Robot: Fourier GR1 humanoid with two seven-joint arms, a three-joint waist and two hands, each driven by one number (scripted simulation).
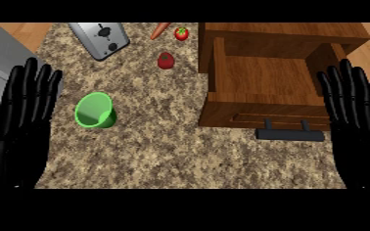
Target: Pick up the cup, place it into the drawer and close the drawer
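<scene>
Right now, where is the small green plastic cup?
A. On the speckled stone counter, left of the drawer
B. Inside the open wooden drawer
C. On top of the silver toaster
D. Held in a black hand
A: the small green plastic cup lies on the speckled stone counter, left of the open wooden drawer, with neither hand touching it.
</scene>
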